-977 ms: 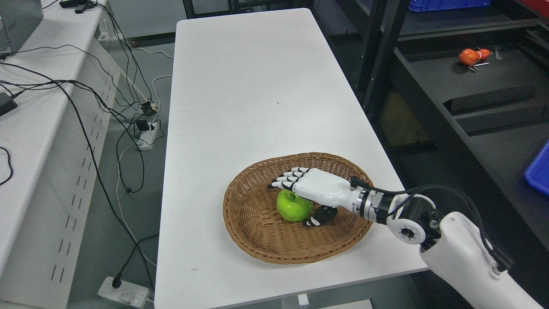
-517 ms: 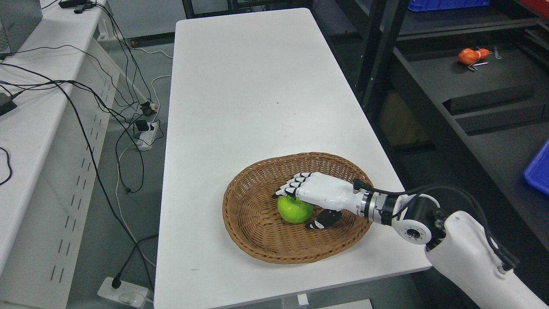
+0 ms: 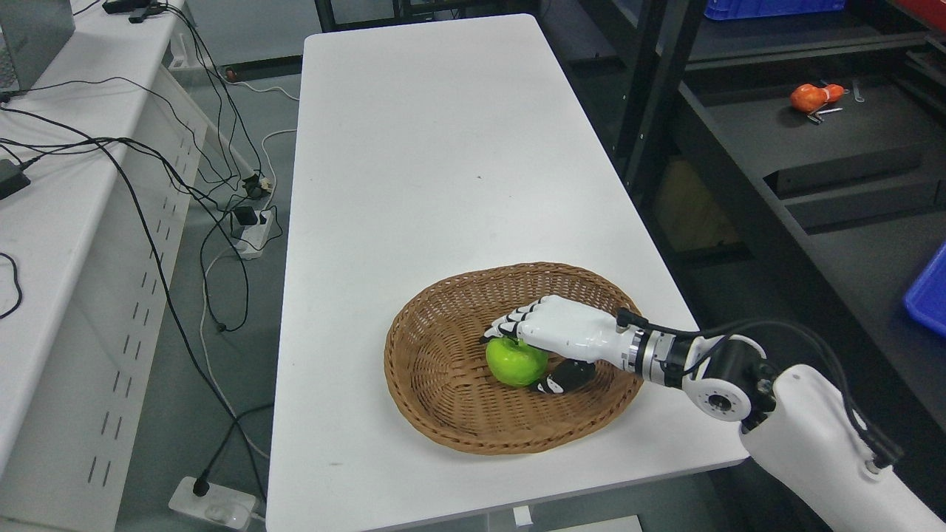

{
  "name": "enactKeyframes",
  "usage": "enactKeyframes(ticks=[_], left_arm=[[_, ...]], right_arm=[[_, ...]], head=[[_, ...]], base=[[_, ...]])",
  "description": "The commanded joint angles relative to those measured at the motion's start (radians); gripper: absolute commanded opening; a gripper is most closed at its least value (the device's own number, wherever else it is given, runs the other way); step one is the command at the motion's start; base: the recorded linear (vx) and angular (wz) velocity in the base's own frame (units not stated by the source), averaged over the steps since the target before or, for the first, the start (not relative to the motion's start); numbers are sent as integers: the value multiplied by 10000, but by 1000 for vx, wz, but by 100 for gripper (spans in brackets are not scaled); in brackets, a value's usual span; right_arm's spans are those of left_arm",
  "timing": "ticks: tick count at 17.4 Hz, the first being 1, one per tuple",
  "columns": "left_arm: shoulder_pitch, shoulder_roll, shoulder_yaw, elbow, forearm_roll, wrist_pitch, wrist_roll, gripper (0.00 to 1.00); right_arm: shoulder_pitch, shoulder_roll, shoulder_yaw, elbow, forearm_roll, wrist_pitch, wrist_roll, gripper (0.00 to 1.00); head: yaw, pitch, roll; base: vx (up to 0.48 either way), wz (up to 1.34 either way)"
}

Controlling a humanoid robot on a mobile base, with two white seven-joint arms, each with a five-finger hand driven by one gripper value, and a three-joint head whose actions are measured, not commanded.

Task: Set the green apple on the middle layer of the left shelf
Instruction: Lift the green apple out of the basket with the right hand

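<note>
A green apple (image 3: pixel 516 362) lies in a round wicker basket (image 3: pixel 436 399) near the front of the white table (image 3: pixel 436 162). My right hand (image 3: pixel 517 359) comes in from the lower right and sits on top of the apple. Its fingers (image 3: pixel 506 326) curl down over the apple's far side and the thumb (image 3: pixel 556 380) presses against its near right side. The apple still rests on the basket floor. My left arm is out of view.
A dark metal shelf unit (image 3: pixel 813 148) stands to the right of the table, with an orange object (image 3: pixel 809 97) on one level and a blue bin (image 3: pixel 927 295) at the right edge. Cables and a power strip (image 3: pixel 251 229) lie on the floor at the left, beside a white bench (image 3: pixel 59 185).
The fingers have curled from stretched out to wrapped over the apple. Hand and apple have shifted slightly to the right in the basket.
</note>
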Motion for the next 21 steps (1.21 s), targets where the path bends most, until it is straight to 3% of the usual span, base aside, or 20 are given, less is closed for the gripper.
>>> enactKeyframes(ticks=[1,4,11,15,21], left_arm=[[0,175,0,-6,0,3,4,100],[0,175,0,9,0,3,4,100],[0,175,0,-6,0,3,4,100],[0,175,0,9,0,3,4,100],[0,175,0,9,0,3,4,100]], right_arm=[[177,-87,-1290,-174,15,93,162,1],[529,172,-2762,-405,45,643,-403,0],[2046,1673,-5140,-405,184,2652,-5939,1],[2783,3193,-5973,-649,153,2716,-5975,2],[3383,3425,-6141,-789,76,2716,-5545,4]], head=[[0,0,0],[0,0,0],[0,0,0],[0,0,0],[0,0,0]], base=[[0,0],[0,0],[0,0],[-29,-5],[-188,-67]])
